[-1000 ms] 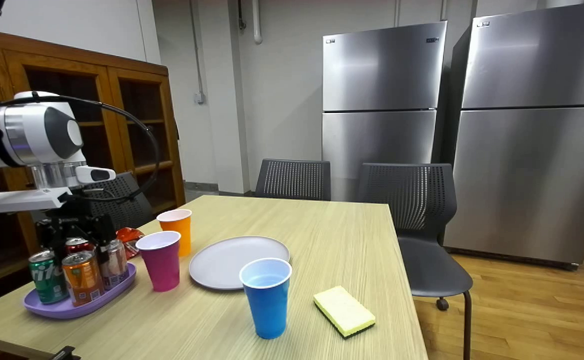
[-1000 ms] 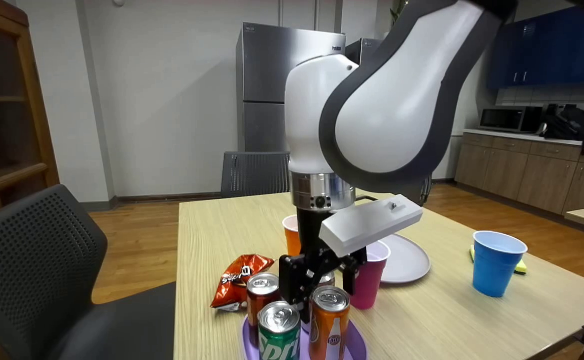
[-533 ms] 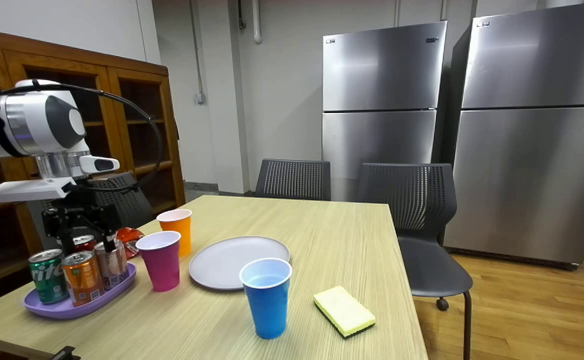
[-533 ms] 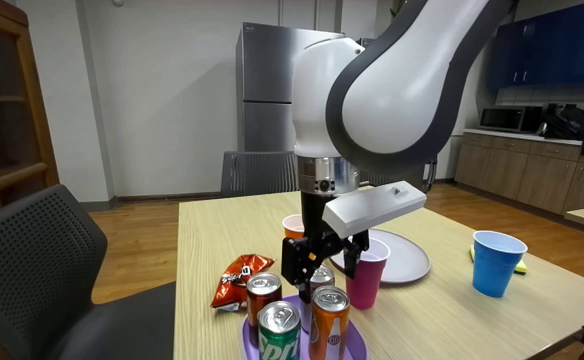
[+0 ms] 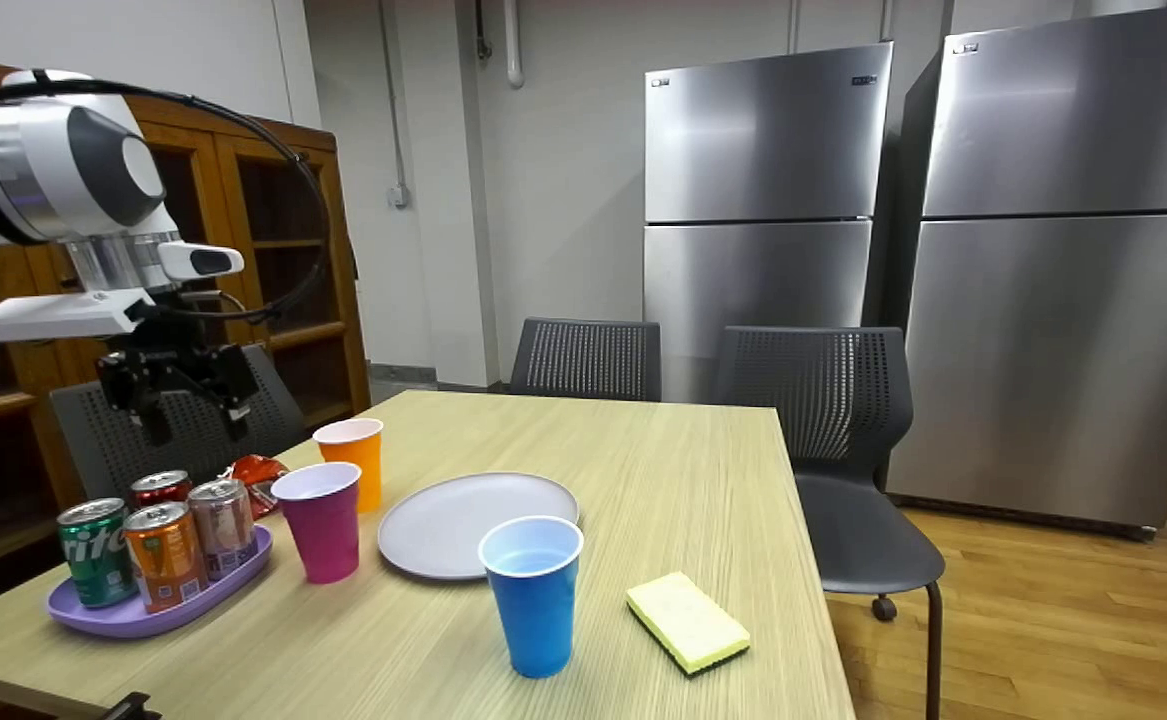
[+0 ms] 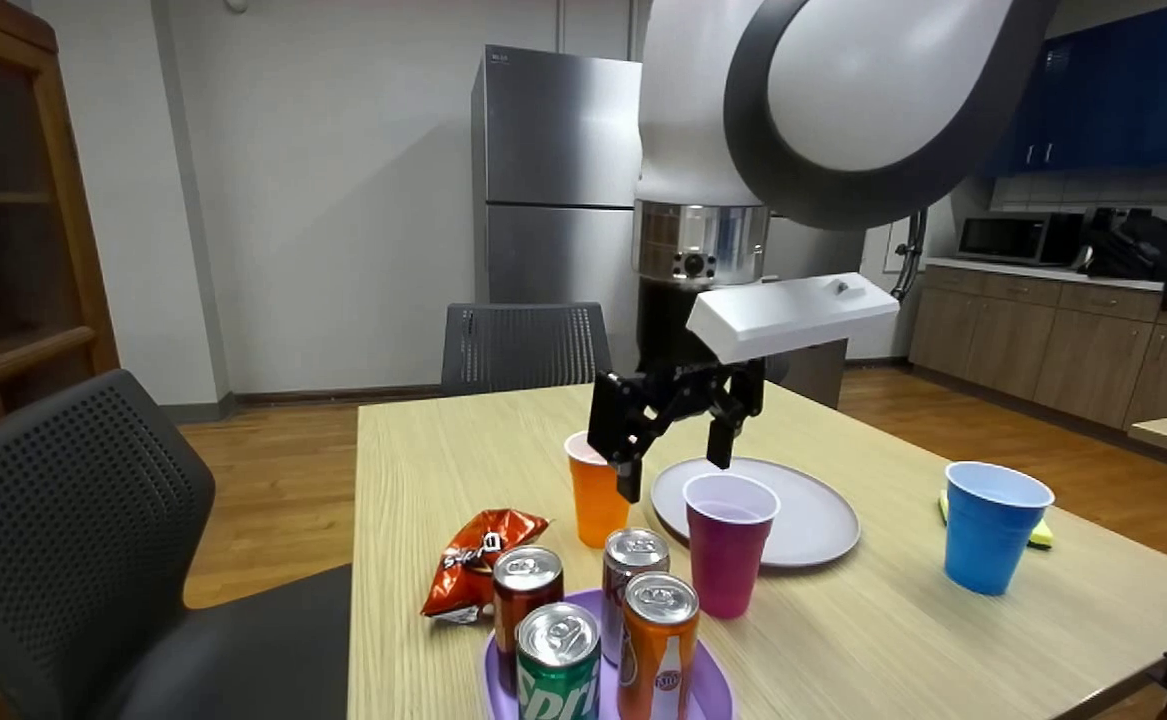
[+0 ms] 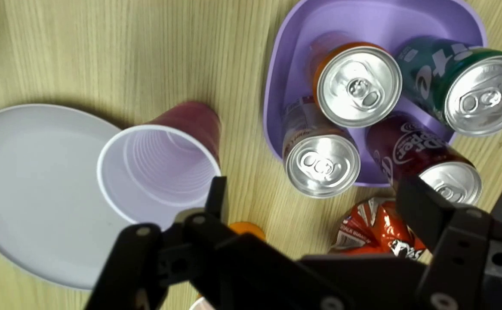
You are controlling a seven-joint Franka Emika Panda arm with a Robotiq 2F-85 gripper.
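My gripper (image 5: 195, 428) hangs in the air above the cans, its fingers spread wide with nothing between them. Beneath it, a purple tray (image 7: 272, 99) bears a green can (image 5: 98, 565), an orange can (image 5: 168, 560), a dark red can (image 6: 526, 590) and a brownish-silver can (image 7: 322, 165). All of these stand upright. In the wrist view the left fingertip (image 7: 216, 193) overlaps the rim of a magenta cup (image 7: 203, 125), and the right one covers part of the dark red can. In an exterior view the gripper (image 6: 674, 478) appears well above the can tops.
A red chip bag (image 6: 478, 560) lies beside the tray. An orange cup (image 6: 598, 500) and a grey plate (image 6: 813, 520) are near the magenta cup. Farther off are a blue cup (image 5: 533, 610) and a yellow sponge (image 5: 688, 620). Chairs (image 5: 813, 400) surround the table.
The gripper has risen from among the cans to a height above them, and in an exterior view it also shifted right. Its fingers stayed apart. Cans and tray have not moved.
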